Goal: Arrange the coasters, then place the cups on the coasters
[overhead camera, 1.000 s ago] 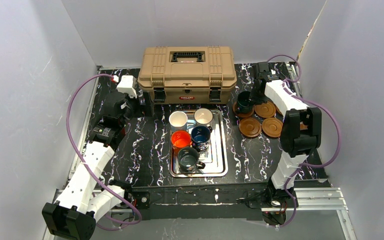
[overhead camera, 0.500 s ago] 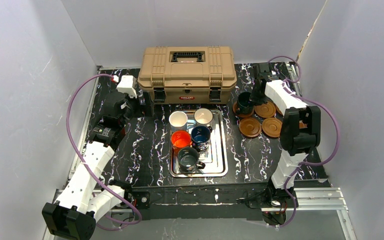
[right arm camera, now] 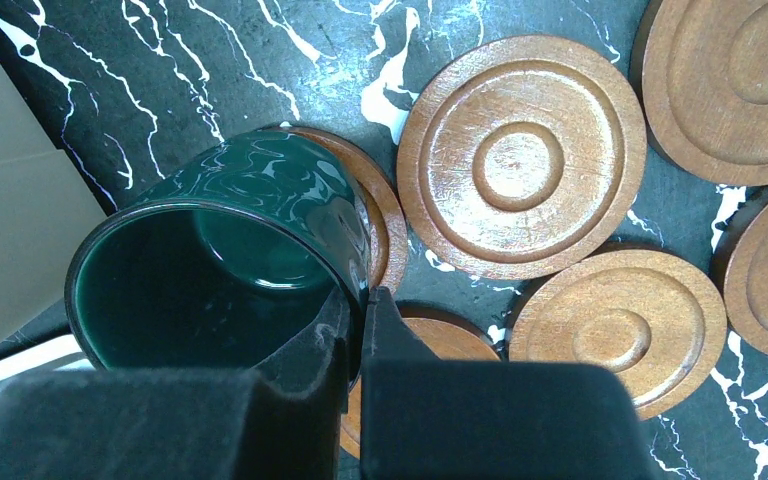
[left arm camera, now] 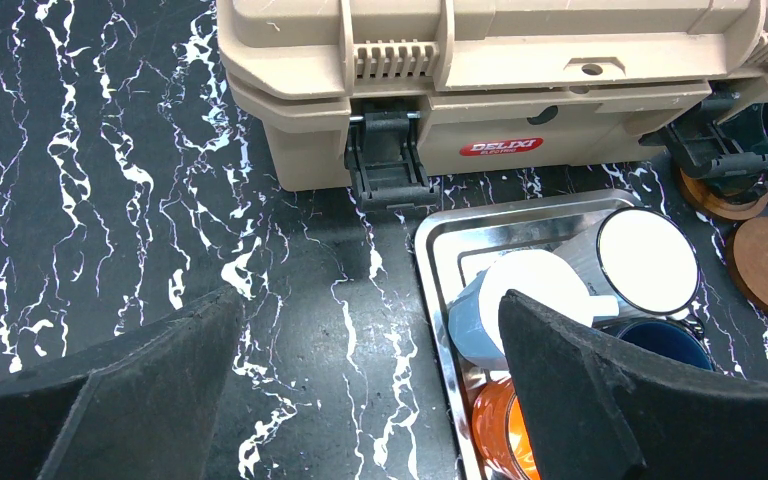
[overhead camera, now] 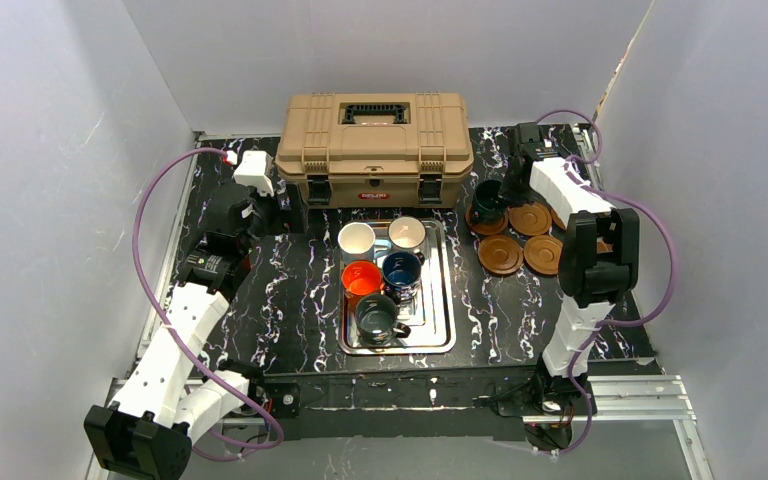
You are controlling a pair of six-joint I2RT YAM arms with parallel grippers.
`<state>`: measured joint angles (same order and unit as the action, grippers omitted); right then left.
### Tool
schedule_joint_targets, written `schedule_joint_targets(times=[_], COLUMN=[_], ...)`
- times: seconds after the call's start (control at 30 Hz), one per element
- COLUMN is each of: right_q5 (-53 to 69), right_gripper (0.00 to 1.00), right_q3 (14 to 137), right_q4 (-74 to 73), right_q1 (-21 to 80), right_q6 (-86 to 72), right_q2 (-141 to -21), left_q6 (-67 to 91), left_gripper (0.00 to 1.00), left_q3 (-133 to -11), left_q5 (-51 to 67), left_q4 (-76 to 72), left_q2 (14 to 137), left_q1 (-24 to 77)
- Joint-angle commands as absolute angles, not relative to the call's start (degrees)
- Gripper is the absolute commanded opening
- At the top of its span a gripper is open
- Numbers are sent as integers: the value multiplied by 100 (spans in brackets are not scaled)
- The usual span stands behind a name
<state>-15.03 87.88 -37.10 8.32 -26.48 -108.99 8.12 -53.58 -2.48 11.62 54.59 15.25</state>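
Right fingers (right arm camera: 390, 335) are pinching shut on the rim of the teal cup (right arm camera: 260, 200), holding it tilted over a coaster (right arm camera: 380, 225) near the worktop's (right arm camera: 260, 40) far right corner; releasing it while leaning risks it toppling onto neighbouring coasters (right arm camera: 520, 165).

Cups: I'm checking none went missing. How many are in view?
6. On the steel tray: light-blue cup with a white inside, cream-white cup, orange cup, navy cup, grey-green cup. The teal cup is in the right hand, over a coaster.
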Motion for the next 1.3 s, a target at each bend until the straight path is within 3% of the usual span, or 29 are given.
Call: schedule_joint_targets(times=[0.0, 0.27, 0.43, 0.73, 1.07, 1.27], right_q5=[-1500, -1481, -1435, -1266, -850, -76], right_gripper=[1, 13, 30, 44, 72, 82], right_q3=[9022, 9015, 9009, 9086, 8717, 8022], right_q4=[-3566, -3638, -3655, -3732, -3691, -3724], right_q1=[804, 801, 805, 806, 801, 813], right_q6=[-2597, -2619, -2619, -2524, -2100, -1677], right_q2=[-10936, -10883, -10836, -10585, -9622, -8670], left_q6=[792, 794, 795, 794, 784, 822], left_gripper=[98, 98, 98, 98, 98, 98], left_q3=[-5440, -5440, -5440, -5436, -5431, -5244], left_q5=[-246, -246, -246, -255, -255, -321], left_q4=[1230, 1232, 1236, 1223, 1209, 997], left_q2=[5370, 5361, 5361, 5359, 5295, 5074], left_q1=[1547, 1547, 1546, 1546, 1542, 1542])
